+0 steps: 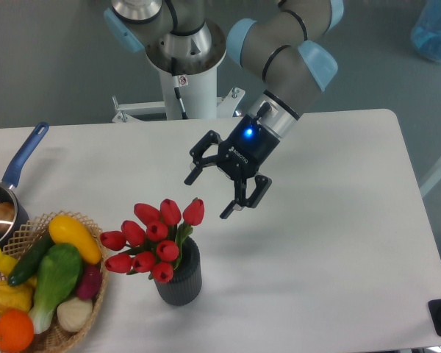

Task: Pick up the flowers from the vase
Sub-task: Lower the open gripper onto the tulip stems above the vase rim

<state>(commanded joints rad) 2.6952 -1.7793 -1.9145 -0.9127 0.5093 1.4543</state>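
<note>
Within vase [180, 279], flowers [153, 239] tilted left

The table [331, 220] is showing a smooth, matt white top. The vase [181, 279] is looking matt dark grey, with ribbed sides. The flowers [153, 237] are appearing smooth and slightly glossy, like plastic, in red with green stems. The gripper [208, 191] is looking like matt black plastic or metal, and the arm [283, 44] above it is showing brushed grey metal with glossy pale blue plastic caps. The basket [59, 334] is looking like rough woven wicker, holding smooth, shiny vegetables [55, 276]. The saucepan [4, 213] is showing a shiny metal inside and a glossy blue handle.
</note>
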